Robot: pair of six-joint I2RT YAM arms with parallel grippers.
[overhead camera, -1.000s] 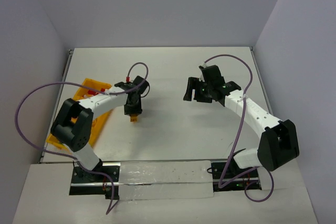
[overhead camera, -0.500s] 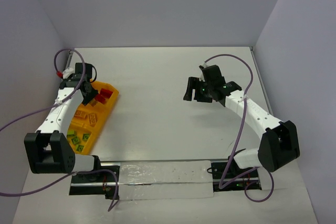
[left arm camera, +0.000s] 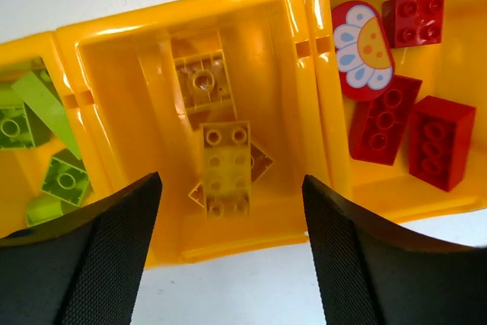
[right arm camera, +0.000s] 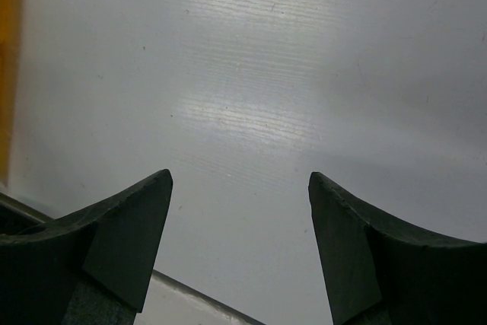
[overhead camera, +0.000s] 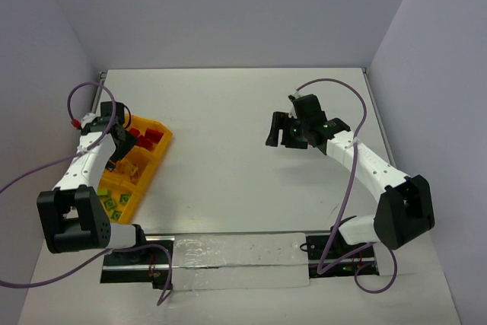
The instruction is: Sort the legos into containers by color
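A long, shallow orange-yellow tray [overhead camera: 151, 168] is seen lying slantwise on a white table [overhead camera: 228, 112], close to the table's left edge. The tray is divided into square compartments, and three are shown in the left wrist view.

In the tray's middle compartment, yellow bricks [left arm camera: 227, 165] are piled loosely, one long brick lying on top of others. In the compartment at the tray's far end, red bricks [left arm camera: 396, 119] are gathered, along with a red oval piece printed with a white flower [left arm camera: 361, 49]. In the compartment at the tray's near end, lime green bricks [left arm camera: 46, 142] are heaped.

The left gripper [left arm camera: 228, 215] is held above the tray's middle compartment with its jaws spread wide and nothing between them. The right gripper [overhead camera: 278, 132] is held well apart from the tray, over the right half of the table, its jaws likewise spread and nothing gripped.

No loose bricks are seen on the table beyond the tray. Bare white surface is spread from the tray's right rim across to the right gripper and back to the far wall.
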